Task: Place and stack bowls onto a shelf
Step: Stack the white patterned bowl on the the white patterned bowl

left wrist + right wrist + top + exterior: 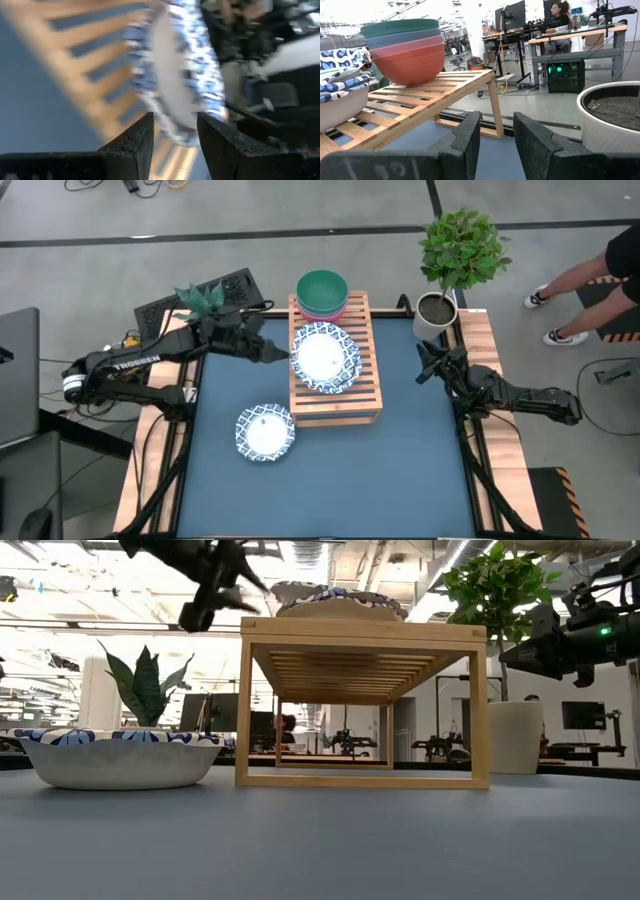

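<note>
The light-wood slatted shelf (pixel 350 395) stands mid-table. At its far end a teal-green bowl (pixel 322 285) sits nested in a pink bowl (pixel 410 62). A blue-and-white patterned bowl (pixel 325 358) rests on the slats in the shelf's middle (pixel 335 602). A second patterned bowl (pixel 265 430) rests on the blue tabletop, left of and nearer than the shelf. My left gripper (pixel 288 355) is open at the left rim of the bowl on the shelf. My right gripper (pixel 424 370) is open and empty, right of the shelf, above the table. My left gripper comes level from the table's left, its open fingers (pixel 135 142) standing just left of the shelf bowl's left rim (pixel 175 132). I cannot tell whether they touch it. The bowl rests on the slats.
A white pot with a leafy plant (pixel 436 310) stands at the far right corner, close to my right arm. A smaller spiky plant (pixel 200 298) stands at the far left. A person's legs (pixel 580 280) show beyond the table's right side.
</note>
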